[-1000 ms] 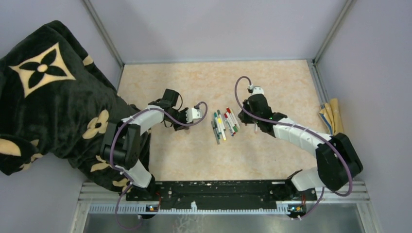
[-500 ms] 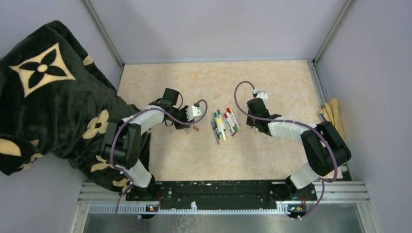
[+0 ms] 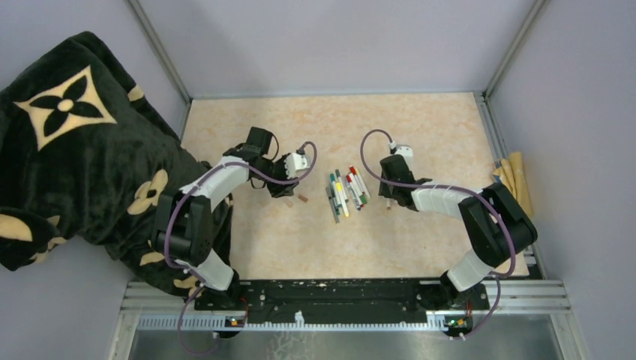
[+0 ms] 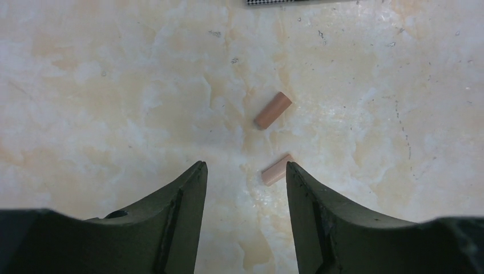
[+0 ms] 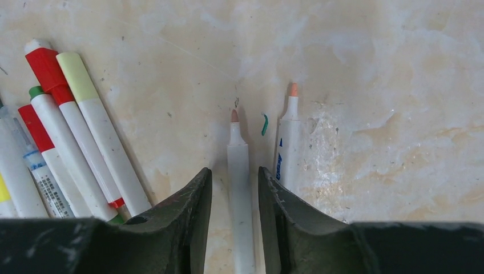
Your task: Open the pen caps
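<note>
On the table (image 3: 427,127), between the two arms, a bunch of capped pens (image 3: 346,192) lies side by side, touching one another. The right wrist view shows a red cap (image 5: 42,67) and a yellow cap (image 5: 77,77) at their far ends.

The right claw (image 5: 234,170) sits low just right of the bunch. Its jaws are a little apart and straddle a bare pen (image 5: 240,188) that lies flat on the table, brown tip pointing away from the wrist. A thin strip of table shows on each side of the barrel, so the fingers (image 5: 194,205) do not grip it. A second bare pen (image 5: 287,148), orange-tipped, lies just outside the right finger, nearly parallel to the first and apart from it. A small green mark sits on the table between the two tips.

The left claw (image 4: 245,168) hangs low to the left of the bunch, jaws wide apart and holding nothing. Two loose tan caps lie on the table ahead of it. The near cap (image 4: 277,170) lies below the fingertips, clear of the right finger, which only overlaps it in the view. The far cap (image 4: 273,111) lies beyond, clear of both fingers and apart from the near one.

A black plush blanket (image 3: 67,127) with cream flowers drapes the left side, behind the left arm.
</note>
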`<action>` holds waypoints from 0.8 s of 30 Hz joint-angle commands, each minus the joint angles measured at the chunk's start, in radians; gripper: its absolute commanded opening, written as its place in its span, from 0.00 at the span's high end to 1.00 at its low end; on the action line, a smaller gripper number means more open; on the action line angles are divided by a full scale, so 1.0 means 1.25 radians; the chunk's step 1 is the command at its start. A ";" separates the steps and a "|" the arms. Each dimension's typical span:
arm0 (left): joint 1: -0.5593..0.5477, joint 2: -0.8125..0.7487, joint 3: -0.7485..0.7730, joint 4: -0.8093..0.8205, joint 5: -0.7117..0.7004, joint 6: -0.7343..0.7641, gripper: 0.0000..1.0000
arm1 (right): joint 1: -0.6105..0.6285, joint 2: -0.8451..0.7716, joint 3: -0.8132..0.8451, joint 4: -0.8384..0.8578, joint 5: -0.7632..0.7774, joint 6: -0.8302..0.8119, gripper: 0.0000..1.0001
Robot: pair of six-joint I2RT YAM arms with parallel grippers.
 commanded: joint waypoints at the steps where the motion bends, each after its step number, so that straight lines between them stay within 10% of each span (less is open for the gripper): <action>1: 0.037 -0.047 0.054 -0.067 0.062 -0.047 0.36 | -0.002 -0.046 0.005 0.001 0.014 -0.002 0.64; 14: 0.217 -0.125 0.241 -0.073 0.089 -0.299 0.02 | 0.039 -0.096 0.122 -0.033 -0.104 -0.057 0.68; 24: 0.235 -0.272 0.099 0.005 0.101 -0.318 0.01 | 0.048 0.090 0.209 -0.039 -0.163 -0.097 0.86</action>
